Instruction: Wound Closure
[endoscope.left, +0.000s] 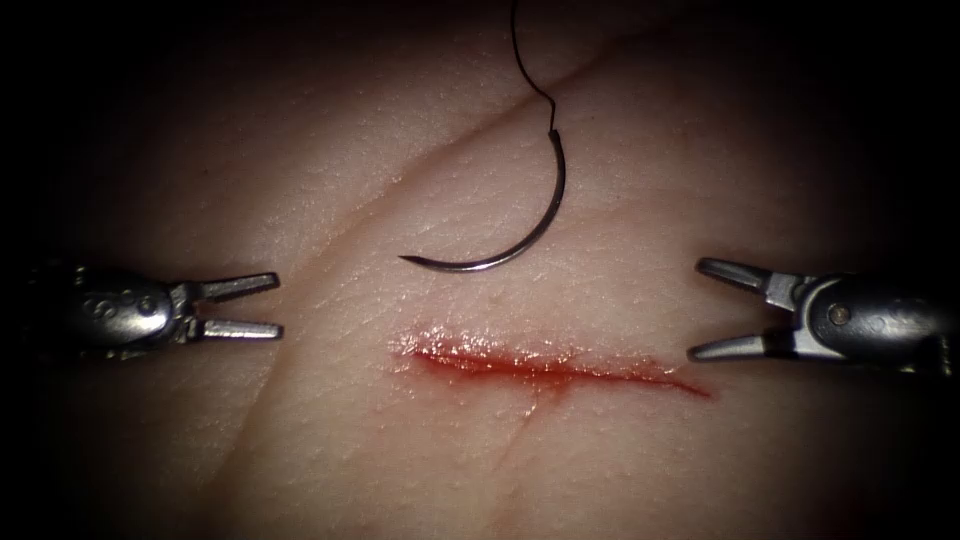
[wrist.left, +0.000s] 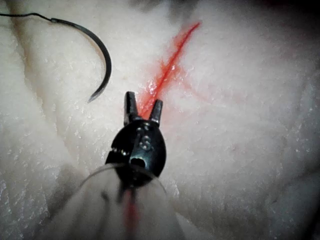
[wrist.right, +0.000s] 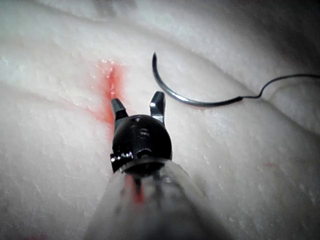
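Left tool: jaws apart — empty.
Right tool: jaws apart, empty.
Needle: loose on tissue, far of cut — thread attached.

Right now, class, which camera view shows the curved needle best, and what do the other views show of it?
The endoscope view: the needle lies free on the tissue above the cut, its whole curve and thread visible. The left wrist view shows it beyond the left tool's open jaws; the right wrist view shows it beside the right tool's.
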